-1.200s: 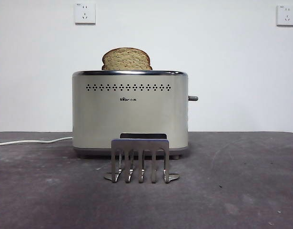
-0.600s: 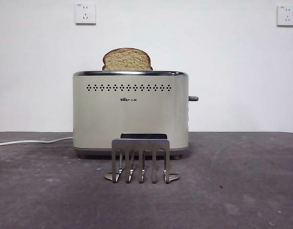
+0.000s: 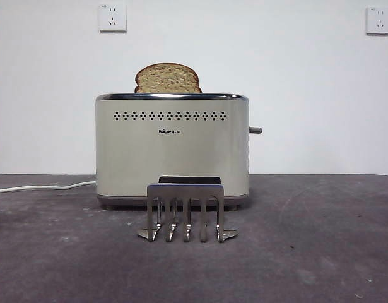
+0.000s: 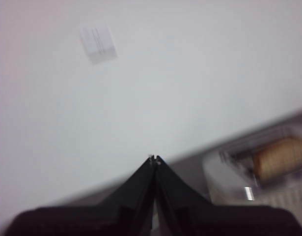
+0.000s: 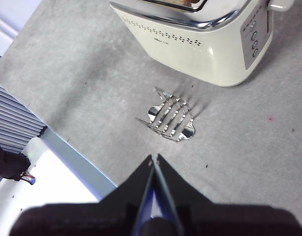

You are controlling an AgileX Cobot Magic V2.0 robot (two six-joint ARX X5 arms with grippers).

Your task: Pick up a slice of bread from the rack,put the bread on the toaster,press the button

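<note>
The slice of bread stands upright in the toaster's top slot, its domed top showing above the chrome rim. It also shows blurred in the left wrist view. The empty grey rack stands in front of the toaster; it also shows in the right wrist view. The dark button sticks out of the toaster's right end. My left gripper is shut and empty, high up beside the toaster. My right gripper is shut and empty, high above the rack. Neither arm shows in the front view.
A white cord runs off left from the toaster. Two white wall sockets are on the back wall. In the right wrist view, the table's edge lies to the lower left of the rack, and the toaster's end panel has small buttons.
</note>
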